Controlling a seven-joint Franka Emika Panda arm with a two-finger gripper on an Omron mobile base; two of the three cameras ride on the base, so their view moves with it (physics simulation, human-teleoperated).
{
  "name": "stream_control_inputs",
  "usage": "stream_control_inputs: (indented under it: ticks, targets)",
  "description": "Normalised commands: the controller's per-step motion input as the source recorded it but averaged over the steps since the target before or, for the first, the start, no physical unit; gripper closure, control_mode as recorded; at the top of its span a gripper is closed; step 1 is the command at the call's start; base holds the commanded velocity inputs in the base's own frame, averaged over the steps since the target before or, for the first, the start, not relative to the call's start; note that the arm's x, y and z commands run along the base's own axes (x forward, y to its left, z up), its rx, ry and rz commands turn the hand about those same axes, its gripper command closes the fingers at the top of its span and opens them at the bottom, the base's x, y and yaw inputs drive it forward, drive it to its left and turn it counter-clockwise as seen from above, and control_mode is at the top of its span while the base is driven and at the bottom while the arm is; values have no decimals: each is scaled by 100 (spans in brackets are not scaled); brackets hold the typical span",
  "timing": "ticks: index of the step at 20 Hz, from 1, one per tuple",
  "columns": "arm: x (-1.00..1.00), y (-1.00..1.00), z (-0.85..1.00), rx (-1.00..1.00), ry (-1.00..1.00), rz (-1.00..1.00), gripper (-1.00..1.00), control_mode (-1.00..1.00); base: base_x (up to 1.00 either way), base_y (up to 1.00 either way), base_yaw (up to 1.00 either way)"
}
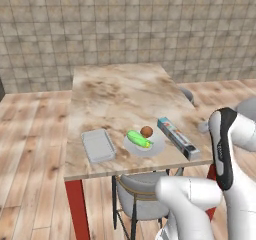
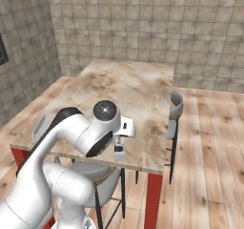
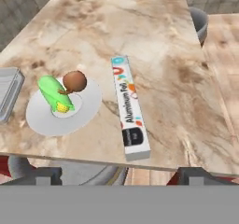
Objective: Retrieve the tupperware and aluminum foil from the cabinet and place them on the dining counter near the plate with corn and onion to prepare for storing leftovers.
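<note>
On the dining counter the aluminum foil lies flat, just right of the plate that carries the corn and the onion. The tupperware rests left of the plate, near the front edge. In the left base view the foil box sits by the counter's front right corner. My gripper hovers open above the front edge, its fingertips wide apart with nothing between them, and the foil is apart from them. The cabinet is out of view.
A grey chair is tucked under the counter's front edge, and another chair stands at its right side. Red legs hold the counter up. Wooden floor surrounds it, and a tiled wall stands behind.
</note>
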Motion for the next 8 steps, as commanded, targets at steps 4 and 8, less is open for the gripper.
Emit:
stream_control_inputs:
  ticks: [4,8]
  targets:
    - [-98,56,1,-15,0,0,-100,-100,0,0,0]
    - [-98,54,26,-14,0,0,-100,-100,0,0,0]
